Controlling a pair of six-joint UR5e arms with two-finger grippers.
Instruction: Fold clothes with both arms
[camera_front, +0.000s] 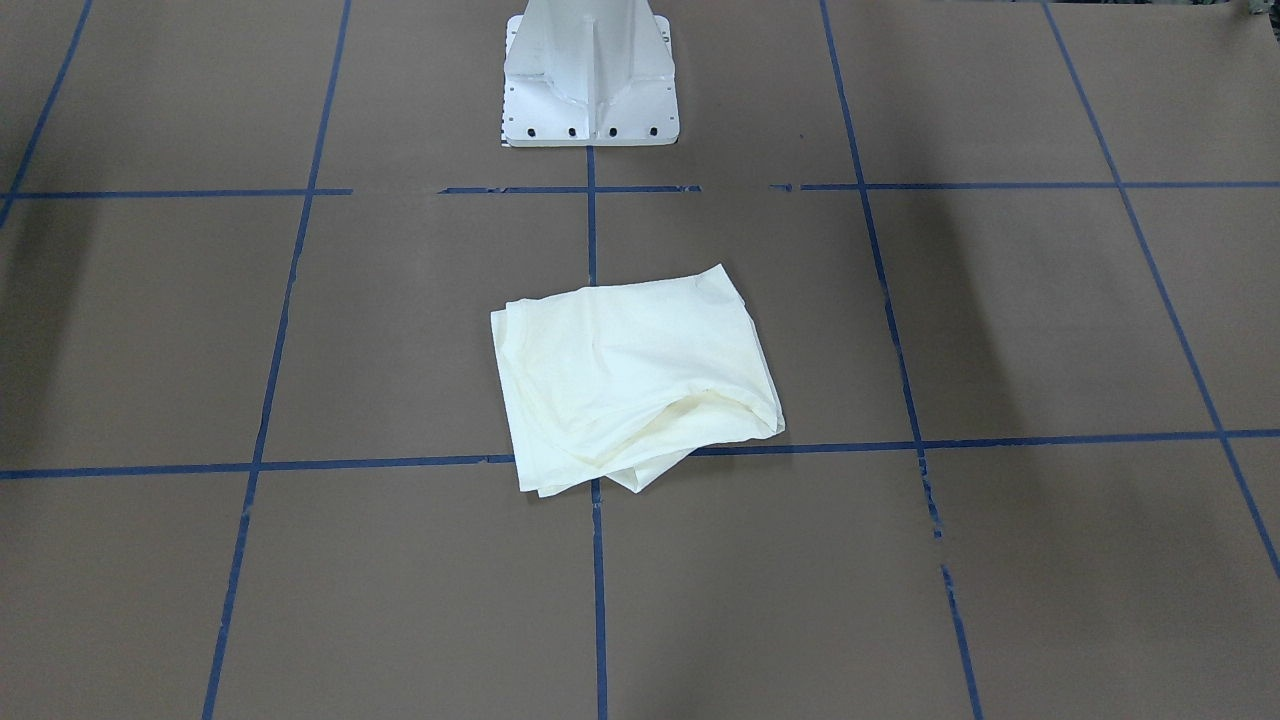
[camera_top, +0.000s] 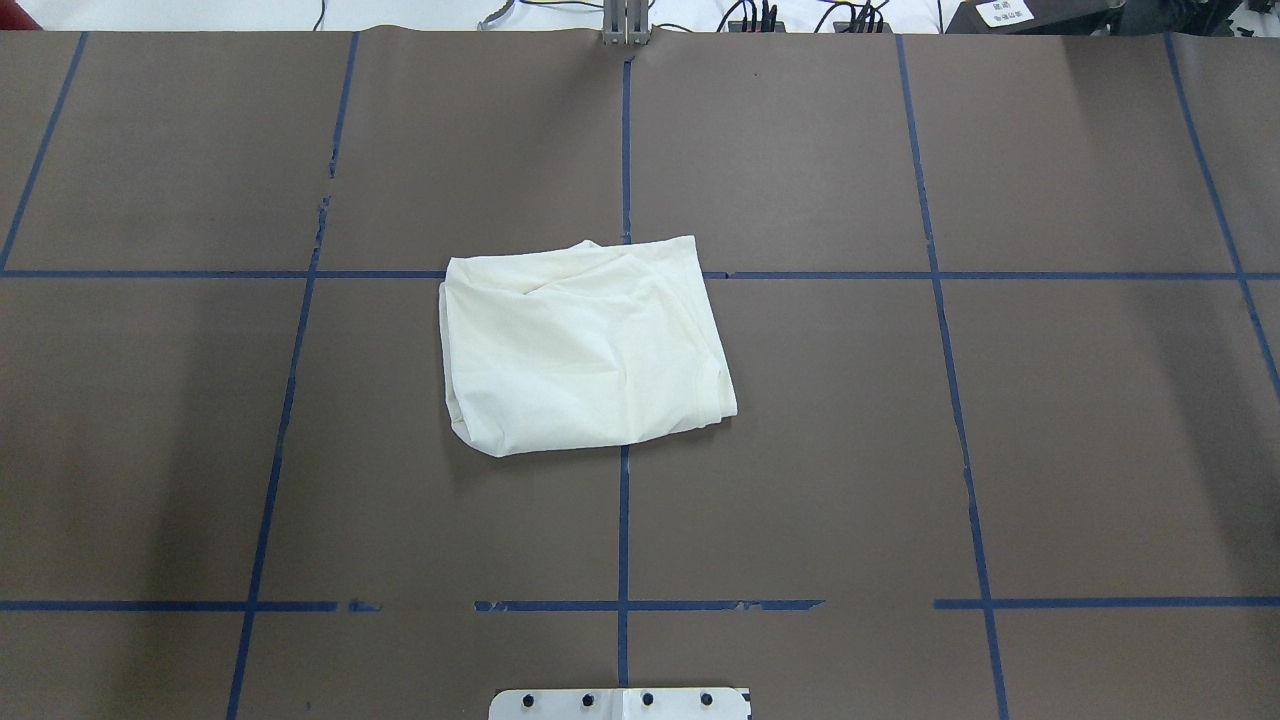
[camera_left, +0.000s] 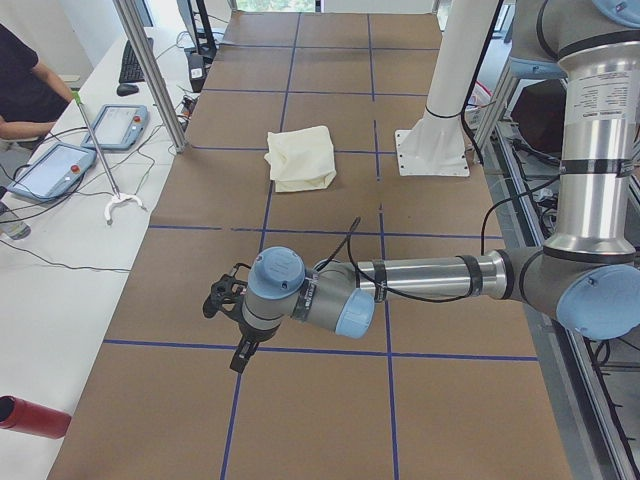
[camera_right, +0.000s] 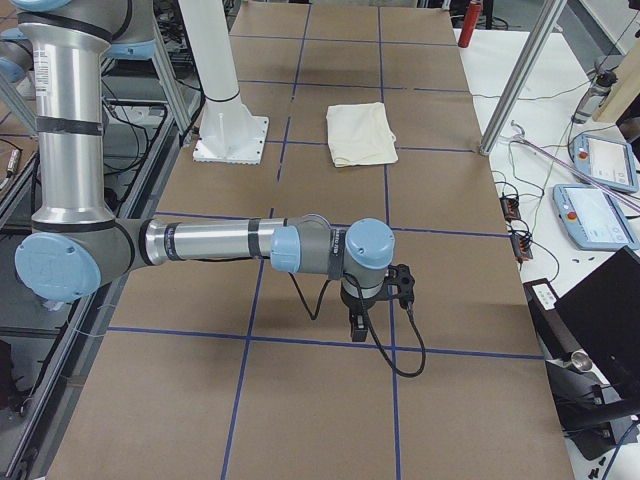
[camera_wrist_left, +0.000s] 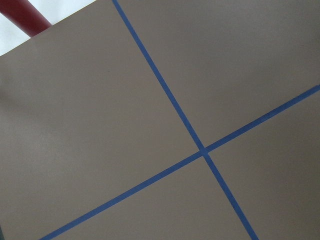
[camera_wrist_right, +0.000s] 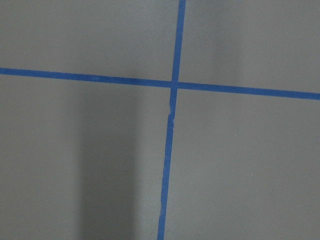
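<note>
The shirt (camera_top: 585, 345) lies in the middle of the worktop (camera_top: 850, 450), straight out at 12 o'clock from the pedestal (camera_front: 590, 75) and across a crossing of the blue tape (camera_top: 624, 150). It is folded into a squat, several-layer packet with the plain cream side up and no print showing, which reads as the fold being done or close to it. Seen from overhead, the packet is a little wider than deep. Its long axis runs roughly 9 to 3, turned slightly so that the right end sits nearer 2. A stitched band shows at the 4 o'clock corner, but I cannot tell whether it is neck or hem. The layered loose edges face 12 o'clock, and the 7 o'clock corner is a soft rounded fold. Neither arm is near it. The left gripper (camera_left: 243, 357) hangs high over bare worktop far out towards 9 o'clock, and the right gripper (camera_right: 358, 328) does the same towards 3 o'clock. Both point down at tape crossings and are well apart from the cloth. That spread probably keeps the arms out of the central views and off the packet. Whether either gripper's jaws are parted or closed cannot be told from the side views, and neither touches the shirt.
</note>
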